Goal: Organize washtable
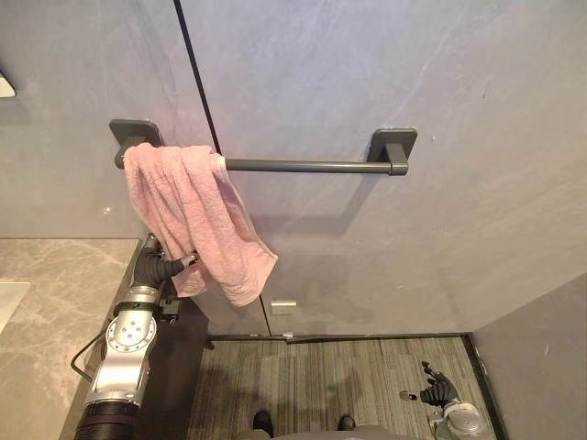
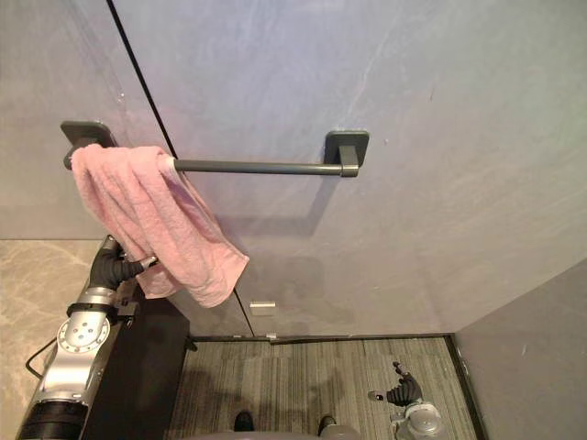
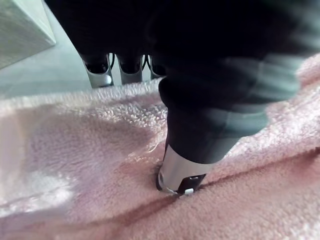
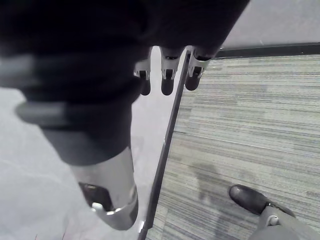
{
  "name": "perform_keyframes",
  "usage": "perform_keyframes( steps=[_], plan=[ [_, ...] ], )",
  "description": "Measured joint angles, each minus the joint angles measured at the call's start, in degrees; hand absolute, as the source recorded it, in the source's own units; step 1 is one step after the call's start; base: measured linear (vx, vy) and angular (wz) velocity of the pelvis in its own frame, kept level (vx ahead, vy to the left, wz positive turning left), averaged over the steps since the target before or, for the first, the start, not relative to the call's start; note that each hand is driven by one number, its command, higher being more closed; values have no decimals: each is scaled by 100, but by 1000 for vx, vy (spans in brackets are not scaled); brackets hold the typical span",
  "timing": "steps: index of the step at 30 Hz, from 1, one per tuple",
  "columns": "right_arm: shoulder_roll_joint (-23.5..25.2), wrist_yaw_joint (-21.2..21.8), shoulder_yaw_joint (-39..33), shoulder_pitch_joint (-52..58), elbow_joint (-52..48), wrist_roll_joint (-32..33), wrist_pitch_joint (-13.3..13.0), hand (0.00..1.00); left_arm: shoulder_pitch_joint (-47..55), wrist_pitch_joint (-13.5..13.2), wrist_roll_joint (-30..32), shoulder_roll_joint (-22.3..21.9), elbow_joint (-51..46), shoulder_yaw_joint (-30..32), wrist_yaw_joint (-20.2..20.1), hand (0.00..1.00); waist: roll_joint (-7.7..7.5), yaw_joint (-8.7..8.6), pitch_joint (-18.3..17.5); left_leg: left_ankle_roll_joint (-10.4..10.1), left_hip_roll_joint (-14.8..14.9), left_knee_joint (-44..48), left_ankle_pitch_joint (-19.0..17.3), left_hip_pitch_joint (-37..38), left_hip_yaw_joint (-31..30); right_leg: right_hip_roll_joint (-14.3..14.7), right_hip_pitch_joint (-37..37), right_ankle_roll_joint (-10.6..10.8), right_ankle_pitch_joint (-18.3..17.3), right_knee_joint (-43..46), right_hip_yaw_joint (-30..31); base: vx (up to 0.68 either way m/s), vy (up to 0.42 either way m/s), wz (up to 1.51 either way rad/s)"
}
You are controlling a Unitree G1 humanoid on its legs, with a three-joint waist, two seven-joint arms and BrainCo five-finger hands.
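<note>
A pink towel [image 1: 197,220] hangs bunched over the left end of a dark grey towel bar [image 1: 303,166] on the wall. One corner of it trails down to the right. My left hand [image 1: 163,267] reaches up from the counter's edge into the towel's lower part. In the left wrist view its thumb [image 3: 182,172] presses into the pink cloth [image 3: 75,165], and its fingers [image 3: 100,75] sit past the cloth's fold, closing on it. My right hand [image 1: 438,390] hangs low at the right above the floor, with its fingers [image 4: 167,82] straight and holding nothing.
A marble washtable counter [image 1: 64,293] lies at the left, with a white basin edge [image 1: 7,307]. The right part of the bar is bare. Striped carpet [image 1: 348,376] covers the floor below. A grey partition [image 1: 541,367] stands at the right. A small white plate [image 1: 283,307] sits low on the wall.
</note>
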Motion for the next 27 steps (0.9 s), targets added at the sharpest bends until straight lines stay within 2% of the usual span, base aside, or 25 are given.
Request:
perform_keyframes(
  steps=[7,13,19,25,27],
  plan=[
    [0,-2,4,17,-309,4,-17,0,2,0,-3,1,0,1,4,100,2,-2,0,0,-1,-1,0,3,57,6,26,9,87,-115,61,-24,4,-5],
    [-155,6,294,58,-1729,80,-123,0,14,-3,-9,1,-41,2,18,100,2,-31,-1,1,-1,0,-1,1,115,7,-3,17,105,-127,120,-10,1,-4],
    [-521,241,704,52,-3097,326,-445,0,67,-52,-20,-6,-275,2,23,100,0,8,-2,-5,12,1,-7,-2,152,15,-7,19,106,-109,165,4,-2,-3],
    [-1008,499,1165,-104,-4165,1079,-741,0,270,-117,-42,-24,-434,-9,43,100,-6,62,-6,-4,31,2,-7,28,198,31,-19,18,105,-49,221,-11,-4,-4],
    [-1133,585,1301,-250,-4397,1381,-769,0,290,-134,-70,-37,-513,-9,52,100,-8,70,-8,-3,33,1,-6,39,197,32,-18,18,104,-29,222,-35,-4,-1]
  ],
)
